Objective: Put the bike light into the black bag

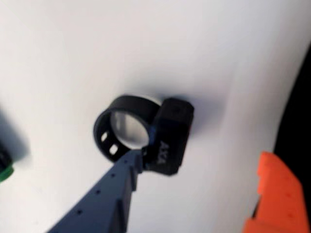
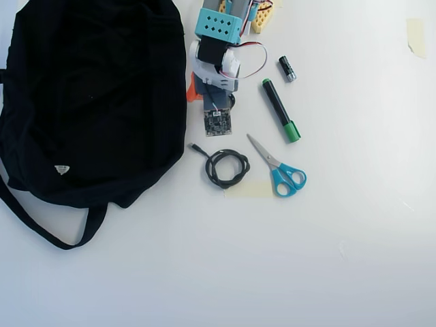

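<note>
Right now the bike light (image 1: 146, 136) lies between the open jaws of the gripper (image 1: 194, 187) in the wrist view. Dark finger (image 1: 104, 199) hangs over its near edge; orange finger stands apart, right.

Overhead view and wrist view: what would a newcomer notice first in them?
In the overhead view, the large black bag fills the upper left of the white table, with the arm beside its right edge. In the wrist view, the bike light lies in the centre, and the open end effector straddles it, blue finger over its near edge, orange one apart.
</note>
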Available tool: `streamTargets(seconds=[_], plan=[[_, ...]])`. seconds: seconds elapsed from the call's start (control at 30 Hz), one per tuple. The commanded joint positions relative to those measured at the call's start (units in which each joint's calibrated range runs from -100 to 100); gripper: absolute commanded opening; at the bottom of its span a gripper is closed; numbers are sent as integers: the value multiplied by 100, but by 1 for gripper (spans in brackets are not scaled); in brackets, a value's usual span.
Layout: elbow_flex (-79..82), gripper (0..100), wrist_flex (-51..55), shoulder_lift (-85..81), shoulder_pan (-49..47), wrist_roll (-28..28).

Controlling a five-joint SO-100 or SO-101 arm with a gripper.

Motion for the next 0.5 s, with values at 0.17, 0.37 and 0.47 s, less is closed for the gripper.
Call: streamTargets(seconds=[0.17,0.37,0.47], plan=[[119,30,-216,-29,-209,-91],[137,30,-225,-21,-269,-107],[299,30,-414,-21,-277,-107]])
